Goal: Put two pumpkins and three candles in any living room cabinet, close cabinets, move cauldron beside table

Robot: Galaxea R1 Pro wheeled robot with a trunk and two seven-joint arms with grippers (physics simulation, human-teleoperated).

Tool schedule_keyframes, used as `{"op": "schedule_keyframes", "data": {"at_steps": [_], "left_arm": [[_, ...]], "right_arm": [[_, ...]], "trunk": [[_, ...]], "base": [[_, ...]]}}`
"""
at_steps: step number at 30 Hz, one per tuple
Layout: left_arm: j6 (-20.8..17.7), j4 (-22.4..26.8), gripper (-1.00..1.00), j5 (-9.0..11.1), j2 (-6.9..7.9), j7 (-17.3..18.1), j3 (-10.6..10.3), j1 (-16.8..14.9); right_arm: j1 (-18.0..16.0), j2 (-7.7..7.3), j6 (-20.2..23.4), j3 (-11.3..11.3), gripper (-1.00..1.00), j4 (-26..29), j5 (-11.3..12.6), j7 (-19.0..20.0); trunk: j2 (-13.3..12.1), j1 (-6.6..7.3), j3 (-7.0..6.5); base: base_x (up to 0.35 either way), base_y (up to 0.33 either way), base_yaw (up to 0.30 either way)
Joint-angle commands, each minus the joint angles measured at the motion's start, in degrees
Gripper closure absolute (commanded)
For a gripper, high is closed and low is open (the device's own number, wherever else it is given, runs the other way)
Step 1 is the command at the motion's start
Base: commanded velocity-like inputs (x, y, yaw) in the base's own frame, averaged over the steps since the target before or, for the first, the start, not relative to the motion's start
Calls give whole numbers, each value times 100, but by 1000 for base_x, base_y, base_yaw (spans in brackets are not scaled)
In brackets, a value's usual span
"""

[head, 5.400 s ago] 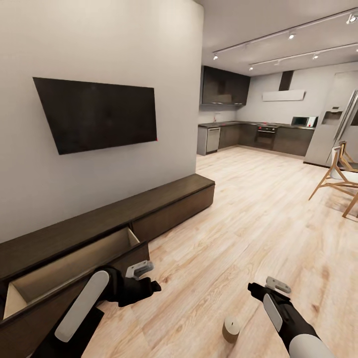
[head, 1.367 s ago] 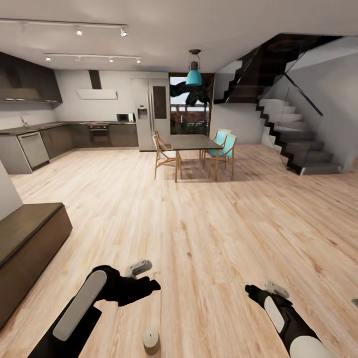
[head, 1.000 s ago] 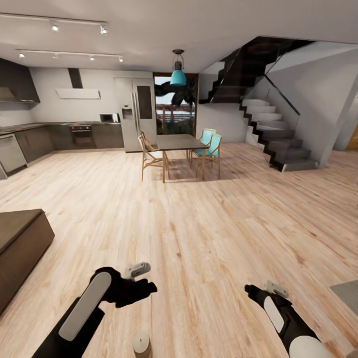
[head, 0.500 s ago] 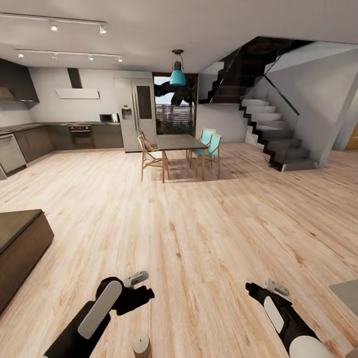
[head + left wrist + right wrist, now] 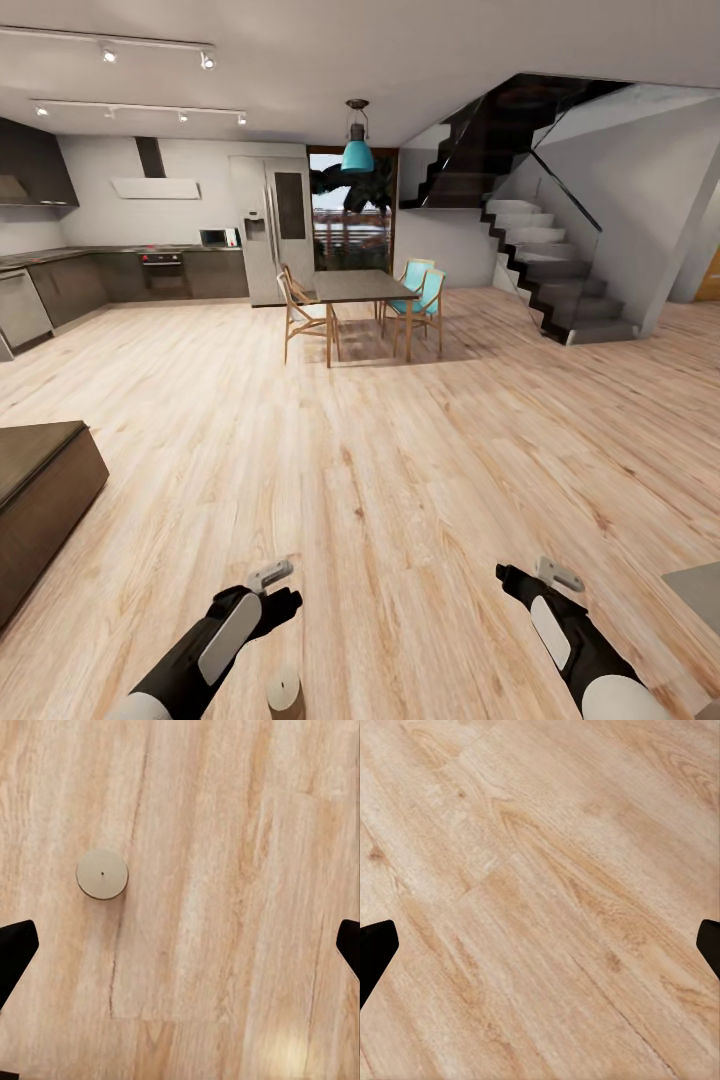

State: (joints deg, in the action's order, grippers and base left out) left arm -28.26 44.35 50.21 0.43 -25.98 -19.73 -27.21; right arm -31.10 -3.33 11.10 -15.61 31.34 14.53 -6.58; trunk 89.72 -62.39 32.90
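We stand on a smooth light wood-plank floor (image 5: 420,480). A short round tan candle (image 5: 284,692) sits near our left gripper (image 5: 180,945). Both it and our right gripper (image 5: 540,945) are wide open, holding nothing.

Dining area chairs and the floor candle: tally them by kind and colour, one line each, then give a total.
Candle, beige, standing on the floor: 1
Chairs with turquoise seats, right of the dining table: 2
Chairs with white seats, left of that table: 2, though they overlap, so this is less sure
Total: 5
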Motion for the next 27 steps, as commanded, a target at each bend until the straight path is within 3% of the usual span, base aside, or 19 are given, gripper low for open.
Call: {"op": "schedule_keyframes", "data": {"at_steps": [1, 7, 19, 27], "left_arm": [[7, -16, -100, 49, 5, -38, -16, -23], [293, -268, -100, 42, -35, -21, -4, -68], [366, -290, -100, 31, 7, -36, -5, -74], [366, -245, -100, 29, 9, -79, -5, -74]], "right_arm": [[-1, 0, 26, 7, -100, 12, 59, -27], [-1, 2, 24, 13, -100, 12, 59, -35], [-1, 8, 34, 16, -100, 12, 66, 2], [-1, -1, 86, 34, -100, 102, 62, 17]], "trunk": [[3, 0, 6], [3, 0, 6], [3, 0, 6], [324, -175, 150]], "base": [[0, 0, 0], [0, 0, 0], [0, 0, 0], [0, 0, 0]]}}
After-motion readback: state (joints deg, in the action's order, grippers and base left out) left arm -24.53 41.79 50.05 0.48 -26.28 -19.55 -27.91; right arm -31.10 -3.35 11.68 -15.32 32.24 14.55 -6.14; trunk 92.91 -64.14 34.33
